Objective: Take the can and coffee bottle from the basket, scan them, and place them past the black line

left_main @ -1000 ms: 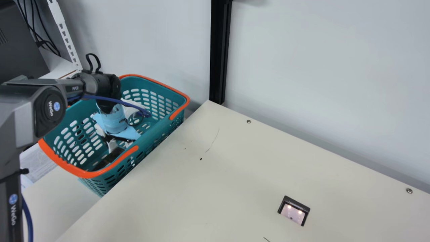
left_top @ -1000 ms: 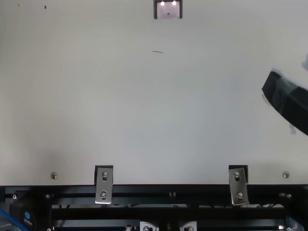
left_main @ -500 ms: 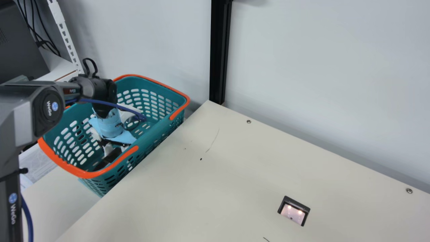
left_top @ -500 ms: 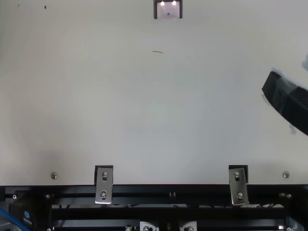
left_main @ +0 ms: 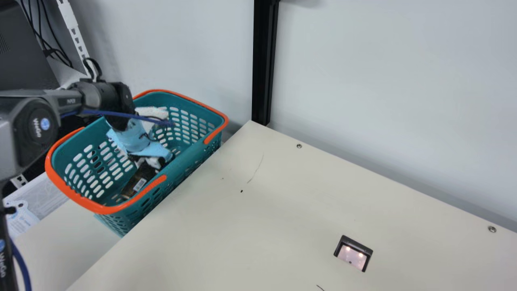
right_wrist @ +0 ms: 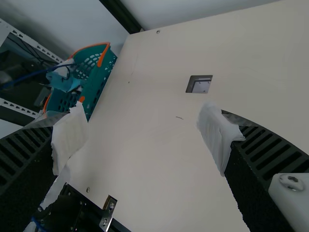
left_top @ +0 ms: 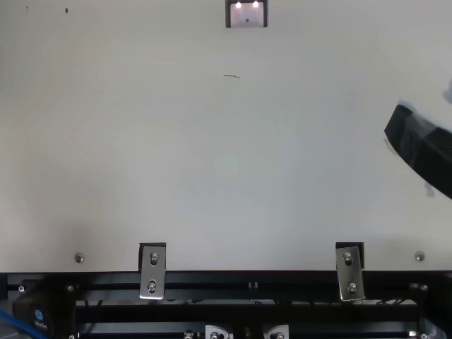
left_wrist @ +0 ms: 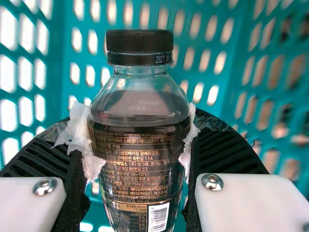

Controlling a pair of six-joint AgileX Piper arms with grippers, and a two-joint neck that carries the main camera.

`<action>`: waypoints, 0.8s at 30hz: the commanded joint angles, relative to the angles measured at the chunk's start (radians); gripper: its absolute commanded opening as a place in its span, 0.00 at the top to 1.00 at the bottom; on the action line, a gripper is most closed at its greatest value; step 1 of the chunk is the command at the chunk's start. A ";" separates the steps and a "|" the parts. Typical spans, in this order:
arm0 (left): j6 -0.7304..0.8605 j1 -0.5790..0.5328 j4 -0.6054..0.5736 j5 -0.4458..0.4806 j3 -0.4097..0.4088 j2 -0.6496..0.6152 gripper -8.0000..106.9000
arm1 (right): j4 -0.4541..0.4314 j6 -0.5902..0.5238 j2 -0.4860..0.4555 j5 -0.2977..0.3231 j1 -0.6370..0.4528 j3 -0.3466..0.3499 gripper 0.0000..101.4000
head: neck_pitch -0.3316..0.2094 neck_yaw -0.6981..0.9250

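2 fingers (left_wrist: 219,151) clasp a bottle (left_wrist: 140,159), left wrist view

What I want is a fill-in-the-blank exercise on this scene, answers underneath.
In the basket, the left gripper has the coffee bottle between its jaws, and the bottle's cap is ____.
The right gripper has its jaws ____.
The basket's handles are ____.
The scanner in the table shows ____ bright lights.

Missing words: black; open; orange; two.
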 commanded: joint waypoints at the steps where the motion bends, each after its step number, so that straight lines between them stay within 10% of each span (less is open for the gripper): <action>1: 0.011 0.000 -0.045 -0.036 0.015 -0.098 0.84 | 0.000 0.000 0.000 0.000 0.000 0.000 0.00 | -0.031 0.017; 24: 0.086 -0.109 -0.768 -0.169 0.164 -0.673 0.84 | 0.000 0.000 0.000 0.000 0.000 0.000 0.00 | -0.031 0.017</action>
